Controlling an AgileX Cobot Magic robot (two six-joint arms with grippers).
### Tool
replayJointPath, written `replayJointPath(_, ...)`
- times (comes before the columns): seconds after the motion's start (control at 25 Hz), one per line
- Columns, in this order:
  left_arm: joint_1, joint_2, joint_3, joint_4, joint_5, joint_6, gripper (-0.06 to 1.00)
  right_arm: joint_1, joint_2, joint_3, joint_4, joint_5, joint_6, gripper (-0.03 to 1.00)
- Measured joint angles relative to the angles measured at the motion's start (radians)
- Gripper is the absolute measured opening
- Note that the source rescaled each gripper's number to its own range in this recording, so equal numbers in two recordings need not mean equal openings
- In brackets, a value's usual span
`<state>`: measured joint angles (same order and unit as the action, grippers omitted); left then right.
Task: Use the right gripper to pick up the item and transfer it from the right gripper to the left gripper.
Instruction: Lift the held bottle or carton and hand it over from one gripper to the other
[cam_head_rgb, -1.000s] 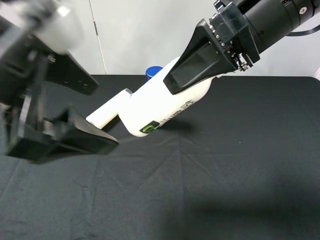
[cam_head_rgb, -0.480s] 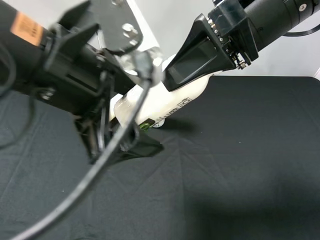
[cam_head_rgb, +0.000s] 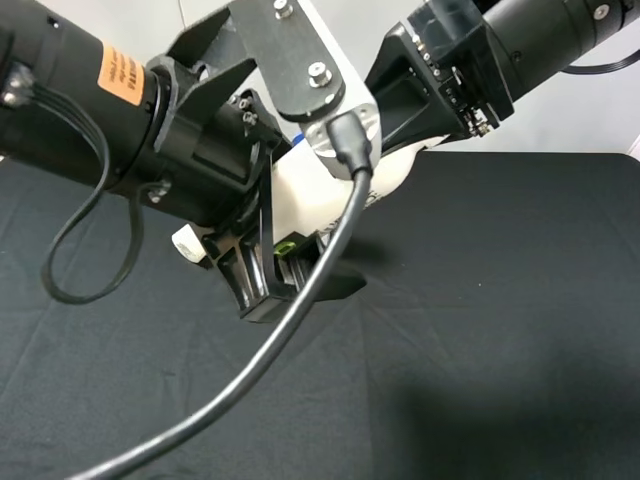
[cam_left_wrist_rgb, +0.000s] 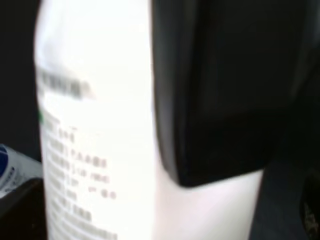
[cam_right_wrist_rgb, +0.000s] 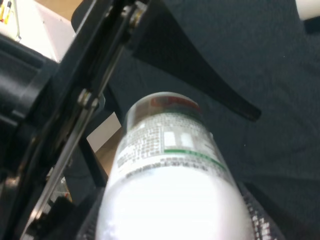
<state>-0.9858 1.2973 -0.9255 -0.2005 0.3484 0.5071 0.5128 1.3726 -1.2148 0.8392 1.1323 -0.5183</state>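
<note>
The right gripper, reaching in from 2 o'clock in the high view, is clamped on the upper part of the white bottle. It holds the bottle tilted above the black tabletop, just off centre toward 12 o'clock, with its lower end pointing to 8 o'clock. The left gripper, on the orange-stickered arm coming from 10 o'clock, has its jaws spread wide on either side of the bottle's labelled lower end. A white tube end shows at 9 o'clock of that gripper.
</note>
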Motion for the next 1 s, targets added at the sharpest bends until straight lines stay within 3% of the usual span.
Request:
replayJointPath(0.2, 0.0, 0.0, 0.0, 0.0, -0.011, 0.0, 0.92, 0.0, 0.0, 0.0, 0.01, -0.001, 0.003, 0.01)
replayJointPath(0.36, 0.0, 0.0, 0.0, 0.0, -0.011, 0.0, 0.8, 0.0, 0.0, 0.0, 0.031, -0.002, 0.005, 0.01)
replayJointPath(0.48, 0.0, 0.0, 0.0, 0.0, -0.011, 0.0, 0.64, 0.0, 0.0, 0.0, 0.047, -0.002, 0.005, 0.01)
replayJointPath(0.76, 0.0, 0.0, 0.0, 0.0, -0.011, 0.0, 0.39, 0.0, 0.0, 0.0, 0.055, 0.0, 0.005, 0.01)
replayJointPath(0.88, 0.0, 0.0, 0.0, 0.001, -0.011, 0.0, 0.0, 0.0, 0.0, 0.0, 0.059, 0.008, 0.005, 0.01)
replayJointPath(1.0, 0.0, 0.0, 0.0, 0.001, -0.009, 0.0, 0.02, 0.0, 0.0, 0.0, 0.059, 0.01, 0.005, 0.01)
